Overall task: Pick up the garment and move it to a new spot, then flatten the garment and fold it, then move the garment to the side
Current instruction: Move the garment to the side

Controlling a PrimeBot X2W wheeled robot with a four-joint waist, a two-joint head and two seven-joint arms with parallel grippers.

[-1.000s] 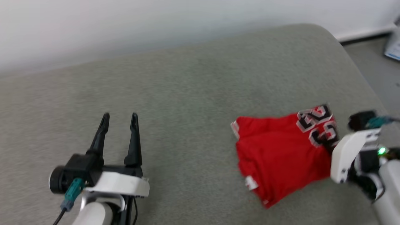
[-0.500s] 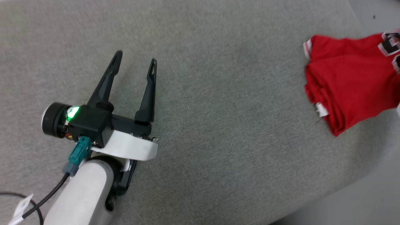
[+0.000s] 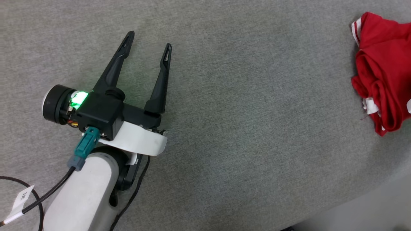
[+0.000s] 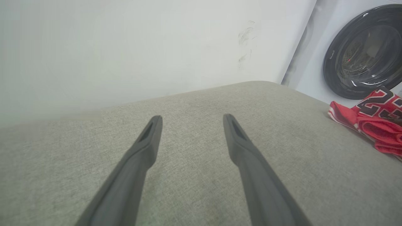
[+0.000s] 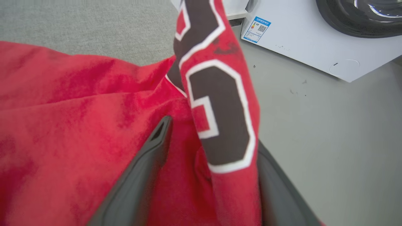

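The jersey (image 3: 382, 70) lay bunched at the right edge of the grey cushion (image 3: 244, 128), its striped trim toward the far side. In the right wrist view, the right gripper (image 5: 212, 135) had its jaws apart over the red cloth, and a raised fold bearing black, white-edged numbers stood between the fingers and hid one tip. The left gripper (image 3: 148, 40) hovered with jaws spread and empty over the cushion's left part, well apart from the jersey. A washing machine (image 4: 361, 56) stood beyond the right edge, on the floor (image 5: 329, 125).
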